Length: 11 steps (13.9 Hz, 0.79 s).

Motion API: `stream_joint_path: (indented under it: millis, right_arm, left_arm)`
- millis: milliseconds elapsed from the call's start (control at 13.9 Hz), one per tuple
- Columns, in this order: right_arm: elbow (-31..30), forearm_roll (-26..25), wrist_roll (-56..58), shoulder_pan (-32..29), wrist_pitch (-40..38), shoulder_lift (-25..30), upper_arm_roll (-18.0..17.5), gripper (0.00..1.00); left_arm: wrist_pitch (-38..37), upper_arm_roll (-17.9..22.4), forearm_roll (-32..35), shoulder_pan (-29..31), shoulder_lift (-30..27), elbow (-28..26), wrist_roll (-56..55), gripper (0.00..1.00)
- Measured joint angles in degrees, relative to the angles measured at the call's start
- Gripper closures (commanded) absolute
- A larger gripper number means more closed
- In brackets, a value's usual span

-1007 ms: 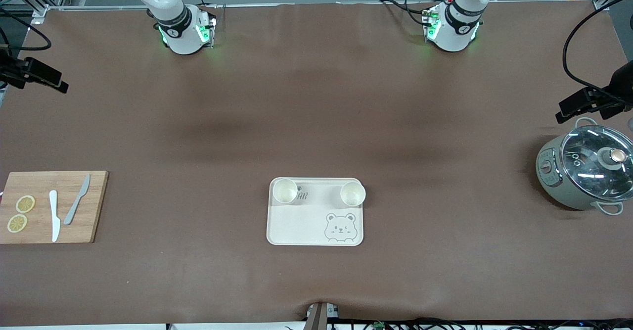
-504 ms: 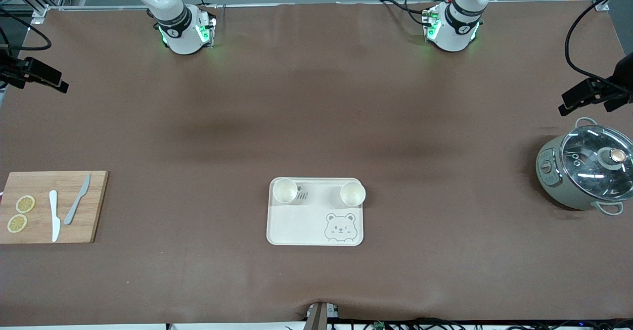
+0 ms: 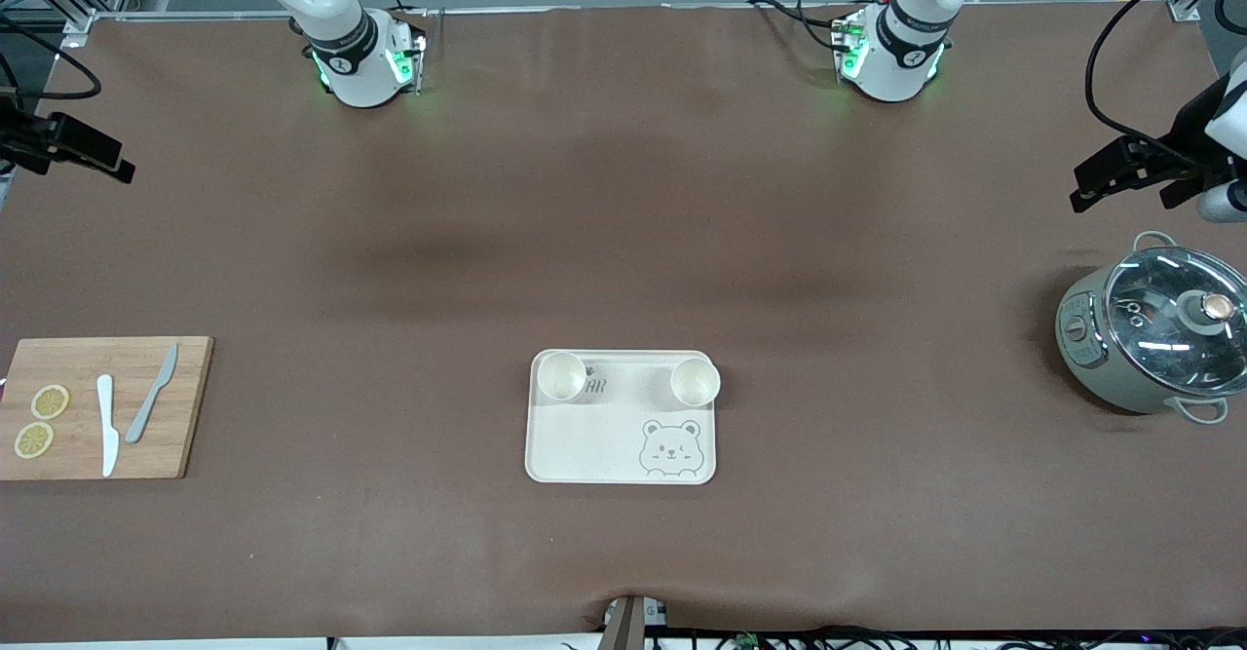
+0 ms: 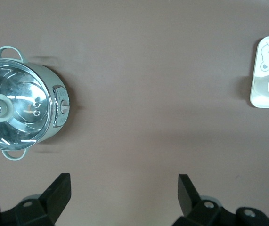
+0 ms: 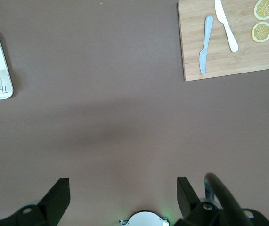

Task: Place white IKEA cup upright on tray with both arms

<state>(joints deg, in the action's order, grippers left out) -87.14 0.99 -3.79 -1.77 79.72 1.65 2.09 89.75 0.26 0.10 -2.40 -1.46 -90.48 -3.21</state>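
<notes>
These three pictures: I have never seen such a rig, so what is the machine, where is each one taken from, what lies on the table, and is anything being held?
Two white robot arms stand at a brown table, each ending in a two-fingered pincer. The wide picture comes from a high camera facing them. The other two come from cameras on the wrists, looking down past each pincer's black fingers.

In the middle lies a cream tray with a bear drawing, and two white cups stand upright on it. At the right arm's end is a wooden cutting board with two knives and two lemon slices. At the left arm's end is a lidded pot.

Nothing is held: the left pincer and the right pincer are both open over bare table.
</notes>
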Motion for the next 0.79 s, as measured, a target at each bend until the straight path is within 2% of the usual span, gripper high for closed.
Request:
stream_joint_path:
  millis: [791]
  right_arm:
    - [0.0, 0.0, 0.0, 0.0, 0.0, 0.0, 0.0, 0.0]
  left_arm:
    - [-2.38, -2.06, 0.02, -0.13, -1.92, 0.01, 0.66, 0.0]
